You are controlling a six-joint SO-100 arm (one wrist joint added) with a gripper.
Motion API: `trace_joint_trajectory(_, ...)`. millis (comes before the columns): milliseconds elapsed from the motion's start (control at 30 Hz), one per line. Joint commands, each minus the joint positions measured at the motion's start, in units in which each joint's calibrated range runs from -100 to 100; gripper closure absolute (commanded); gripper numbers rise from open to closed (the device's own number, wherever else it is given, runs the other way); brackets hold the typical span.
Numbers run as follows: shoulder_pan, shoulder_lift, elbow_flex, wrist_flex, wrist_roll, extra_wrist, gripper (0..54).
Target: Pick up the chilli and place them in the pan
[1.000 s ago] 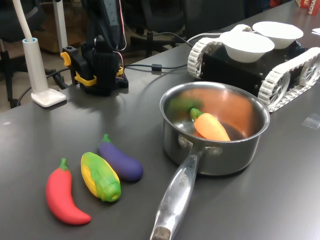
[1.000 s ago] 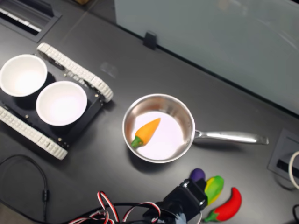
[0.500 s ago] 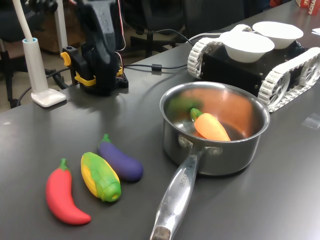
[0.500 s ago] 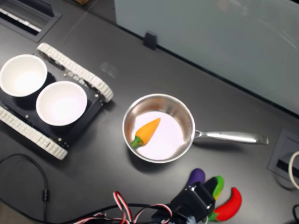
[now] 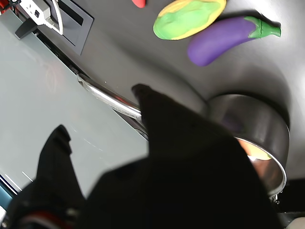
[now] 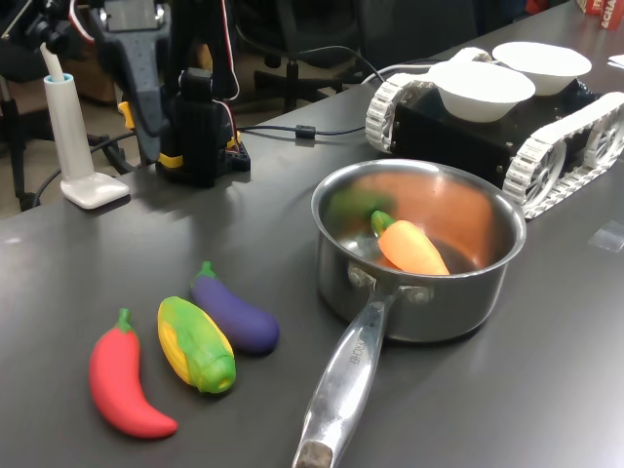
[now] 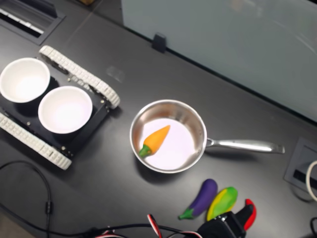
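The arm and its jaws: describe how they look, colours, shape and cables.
The arm is built of black plastic segments with yellow parts low on its base and red, white and black servo wires looping along it, as the first exterior view shows. In the wrist view the gripper has two matte black jaws that taper to pointed tips. No markings are legible.

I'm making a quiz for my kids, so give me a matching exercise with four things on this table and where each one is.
Things:
1. carrot
2. chilli
3. corn
4. bowls

Places:
A. between the chilli and the eggplant
B. on the tracked vehicle
C. inside the pan
D. end of the vegetable row, farthest from the pan

Pairs: 1-C, 2-D, 3-A, 4-B
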Motion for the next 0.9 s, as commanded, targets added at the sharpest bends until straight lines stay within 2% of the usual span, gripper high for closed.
trace_joint_trajectory(0,1.16,-0.32,0.67,-5.56,3.13,-0.79,26.1)
trace_joint_trajectory(367,5.17,5.16,3.04,-18.01,13.38,-0.79,24.9)
trace_joint_trajectory(667,4.71,7.61,3.49,-18.87,24.81,0.55,23.5)
trace_joint_trajectory(800,2.54,8.96,4.31,-19.72,29.16,4.34,21.4)
trace_joint_trajectory(867,1.39,9.55,5.04,-19.98,31.55,7.19,20.9)
